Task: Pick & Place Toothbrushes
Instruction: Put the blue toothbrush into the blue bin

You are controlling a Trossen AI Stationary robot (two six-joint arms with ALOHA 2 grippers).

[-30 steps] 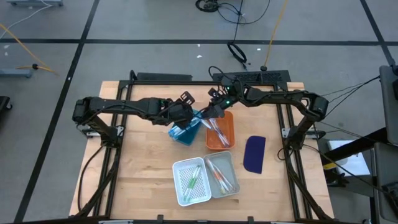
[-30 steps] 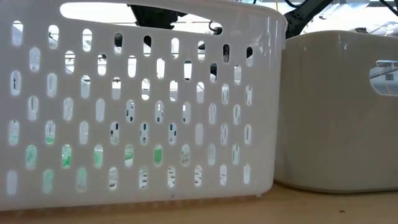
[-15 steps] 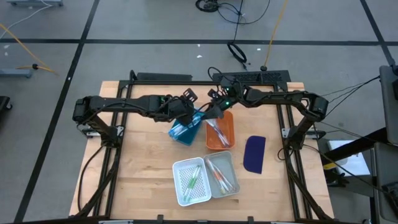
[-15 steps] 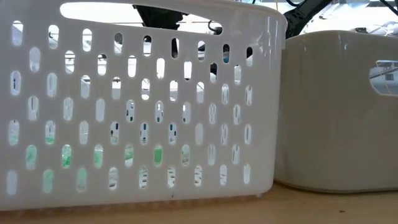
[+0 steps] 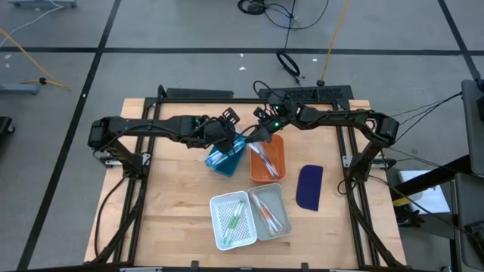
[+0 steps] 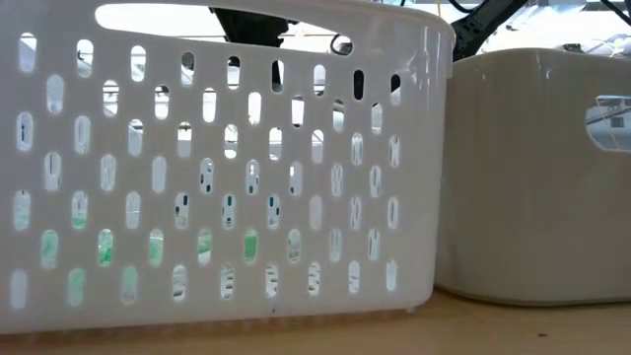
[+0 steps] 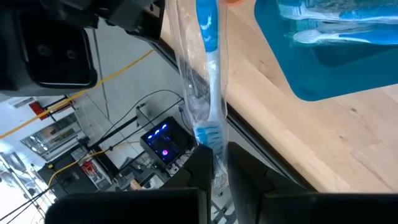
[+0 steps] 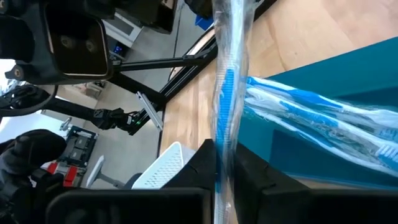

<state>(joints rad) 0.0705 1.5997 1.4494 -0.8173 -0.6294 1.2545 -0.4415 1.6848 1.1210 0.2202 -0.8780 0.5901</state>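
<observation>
Toothbrushes sit in four containers on your wooden table, and one more hangs between the two arms. Take the orange bin as your landmark: it holds two or three wrapped brushes. Just beside it on the left arm's side, the blue bin holds about three blue-and-white ones. In front of the orange bin, toward the table's near edge, you have two pale baskets side by side: the perforated white basket with green brushes, and the plain basket with orange-accented ones; exact counts there cannot be told. One dark blue flat piece lies on the far side of the orange bin from the blue one.

Your left gripper pinches the bristle end of a blue wrapped toothbrush above the blue bin. Your right gripper is pressed onto the same wrapped brush from the other end, so both arms meet over the gap between blue and orange bins
</observation>
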